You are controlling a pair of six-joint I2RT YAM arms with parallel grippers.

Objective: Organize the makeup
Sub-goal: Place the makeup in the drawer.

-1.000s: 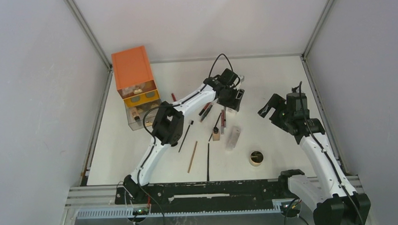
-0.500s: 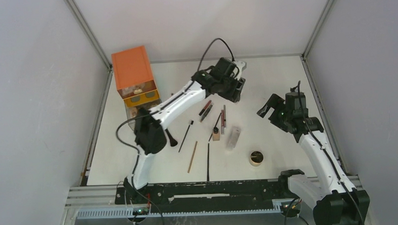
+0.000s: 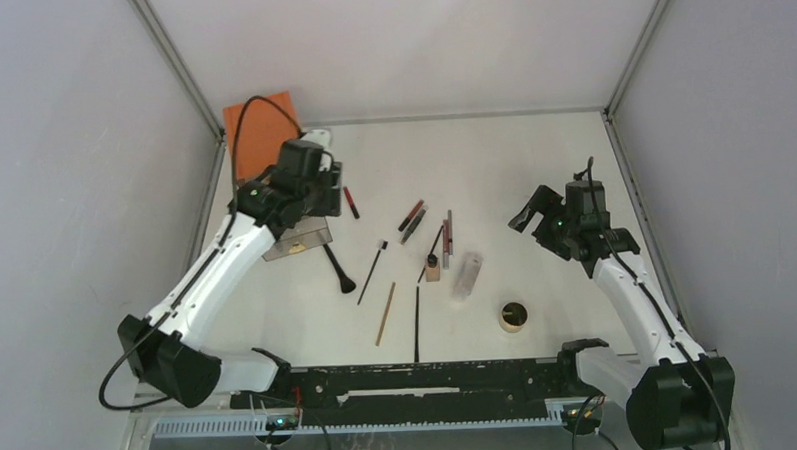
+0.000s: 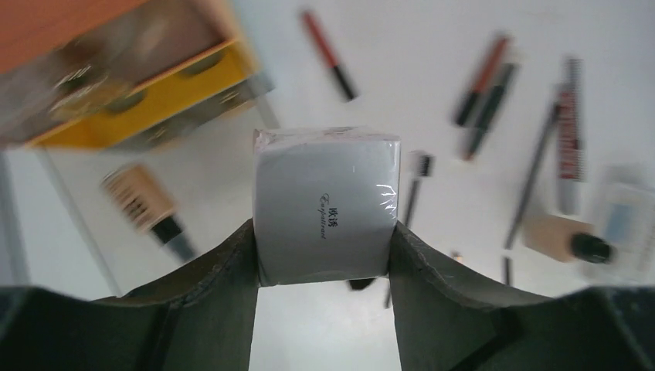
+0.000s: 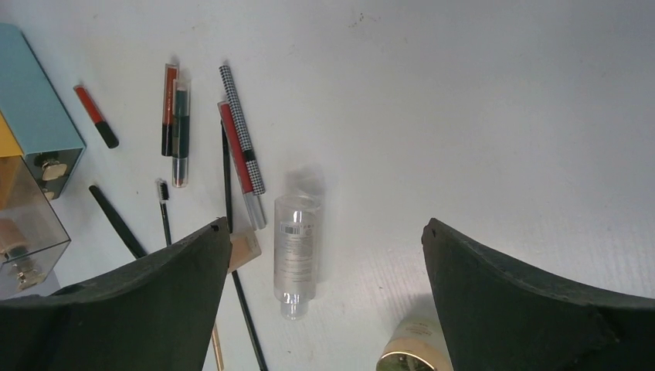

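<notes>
My left gripper [image 3: 315, 158] is shut on a small white carton [image 4: 327, 205] with printed lettering, held above the pulled-out clear drawer [image 3: 300, 238] of the orange drawer box [image 3: 256, 125]. Loose makeup lies mid-table: a red pencil [image 3: 351, 202], a black brush [image 3: 336, 267], a wooden pencil [image 3: 386, 312], a clear bottle [image 3: 466, 275] and a tan jar [image 3: 513, 316]. My right gripper [image 3: 536, 212] hangs open and empty above the clear bottle [image 5: 296, 251] and the tan jar [image 5: 409, 352], touching neither.
The left wrist view shows a yellow drawer front [image 4: 154, 93] and a tan bottle [image 4: 143, 201] lying below the carton. Grey walls close the table on the left, far and right sides. Both arm bases stand at the near rail.
My left arm has swung from the far middle of the table to the drawer box on the left, carrying the white carton. The right arm has barely shifted.
</notes>
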